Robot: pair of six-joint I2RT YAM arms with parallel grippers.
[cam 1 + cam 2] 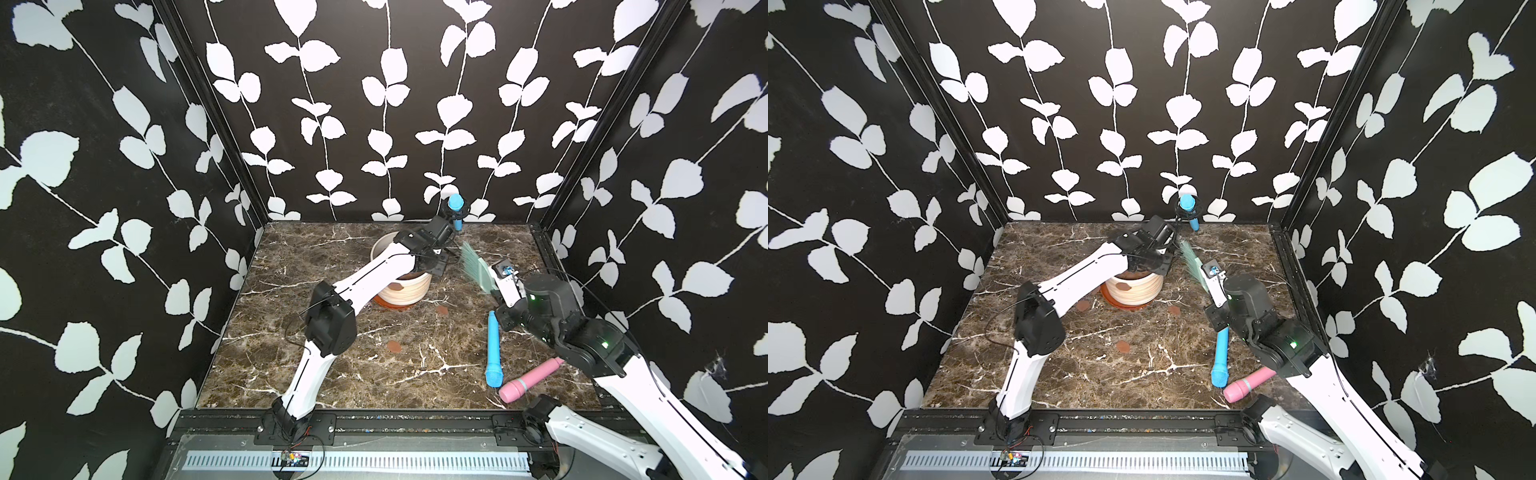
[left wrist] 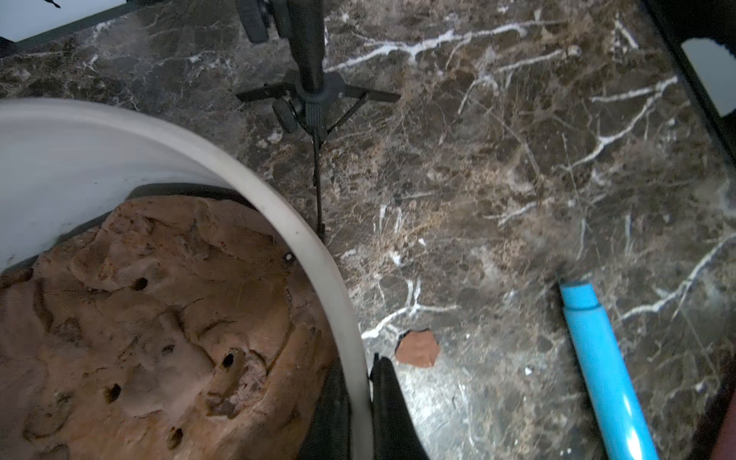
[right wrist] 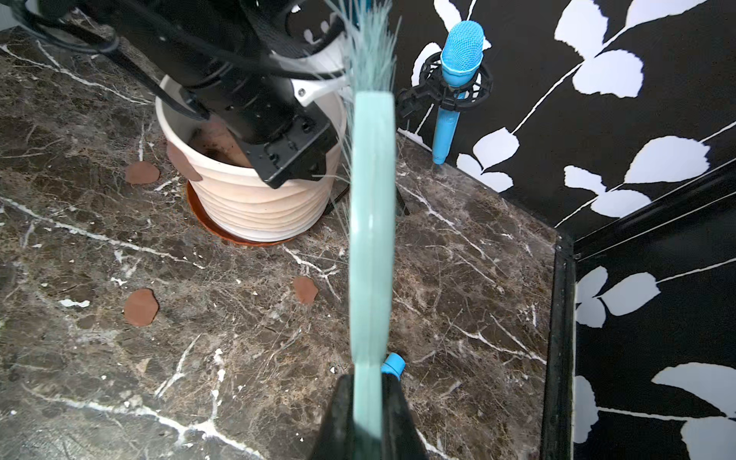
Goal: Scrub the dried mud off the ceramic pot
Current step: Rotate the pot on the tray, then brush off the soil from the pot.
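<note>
Marble table (image 1: 374, 374) carries everything. You see the ceramic pot (image 3: 259, 203) upright on its orange saucer, with the left gripper (image 2: 360, 398) pinching its rim, one finger inside and one outside the wall. The lumpy soil mass (image 2: 159, 338) fills the pot on the inner finger's side. The right gripper (image 3: 368, 402) is clamped on the handle of a pale green brush (image 3: 372, 239). The bristles reach out past it to beside the left gripper, but contact with the pot cannot be told. A blue microphone (image 1: 493, 353) and a pink microphone (image 1: 530, 380) lie under and on the near side of the right gripper. Dried mud (image 3: 181, 161): one patch on the ribbed wall, round the pot from the left gripper. One patch (image 2: 418, 349) lies on the table just beside the outer finger, and others (image 3: 140, 306) lie farther off.
</note>
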